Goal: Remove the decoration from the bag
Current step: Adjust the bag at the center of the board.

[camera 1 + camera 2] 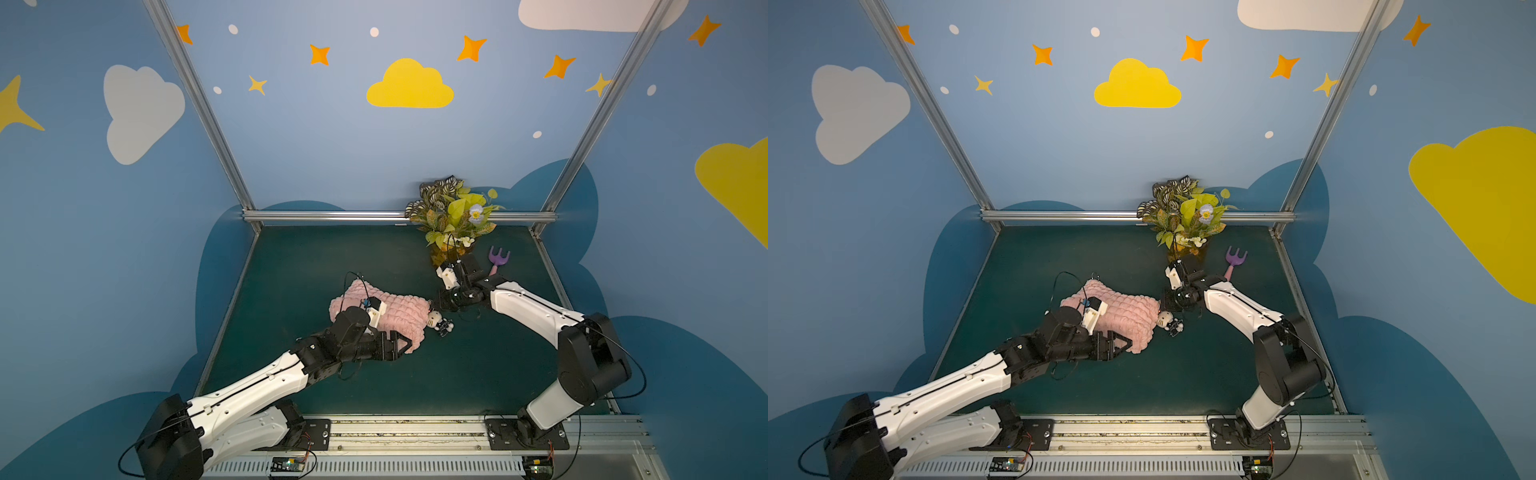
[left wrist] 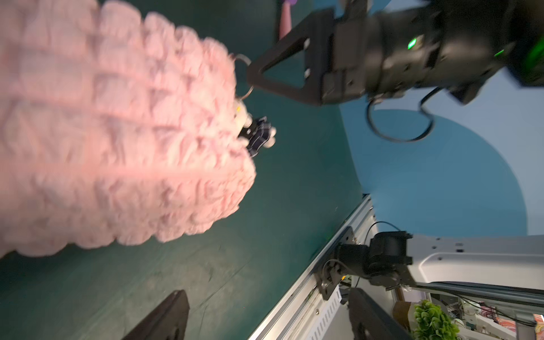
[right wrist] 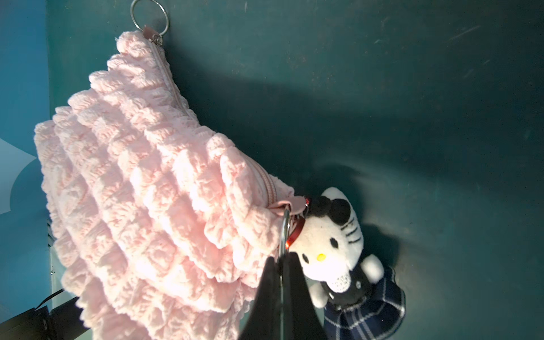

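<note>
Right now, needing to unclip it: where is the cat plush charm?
In both top views the cat plush charm lies on the green mat at the pink bag's right end, beside the right gripper.

I'm working in a robotics lab test cell dressed up like a nursery. Aluminium extrusion posts frame blue panels painted with a yellow cloud and orange stars. The left arm and right arm bolt to black base plates on a metal rail. A slotted cable duct and bare circuit boards sit beside a green mat.
</note>
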Robot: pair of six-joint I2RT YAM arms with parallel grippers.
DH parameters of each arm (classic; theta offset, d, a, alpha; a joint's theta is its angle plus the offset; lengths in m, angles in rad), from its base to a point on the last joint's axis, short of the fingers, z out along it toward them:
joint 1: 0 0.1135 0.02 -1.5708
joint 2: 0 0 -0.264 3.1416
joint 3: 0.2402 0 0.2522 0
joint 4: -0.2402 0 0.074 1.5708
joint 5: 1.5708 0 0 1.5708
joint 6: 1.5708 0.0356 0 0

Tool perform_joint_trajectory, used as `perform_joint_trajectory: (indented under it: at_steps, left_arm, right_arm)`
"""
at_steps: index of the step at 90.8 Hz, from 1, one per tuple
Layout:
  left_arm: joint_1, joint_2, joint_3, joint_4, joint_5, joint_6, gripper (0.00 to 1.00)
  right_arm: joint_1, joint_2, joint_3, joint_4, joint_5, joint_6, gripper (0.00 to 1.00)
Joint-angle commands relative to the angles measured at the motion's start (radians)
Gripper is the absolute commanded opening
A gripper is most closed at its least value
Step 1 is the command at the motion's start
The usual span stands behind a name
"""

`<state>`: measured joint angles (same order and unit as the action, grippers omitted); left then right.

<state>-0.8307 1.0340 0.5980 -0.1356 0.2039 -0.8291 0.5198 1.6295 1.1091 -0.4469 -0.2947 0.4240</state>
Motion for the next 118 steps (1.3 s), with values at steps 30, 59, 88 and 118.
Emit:
perform_joint_trajectory:
  at_steps: [30,59,88,118]
  left_arm:
    - [0.119,0.324,0.054,0.203,-0.092,-0.025,0.90]
    - [0.377,0.480,0.221,0.236,-0.108,0.033,0.90]
    - [0.494,0.525,0.360,0.145,-0.028,0.141,0.90]
    - [0.486,0.202,0.207,-0.023,0.114,0.114,0.91]
  right_arm:
    - [0.002,0.025,0.026,-0.029,-0.090,-0.017,0.00]
    - [0.026,0.037,-0.024,0.109,-0.210,0.081,0.00]
    - [0.130,0.102,-0.021,0.251,-0.249,0.194,0.00]
    - [0.129,0.178,-0.079,0.504,-0.339,0.312,0.00]
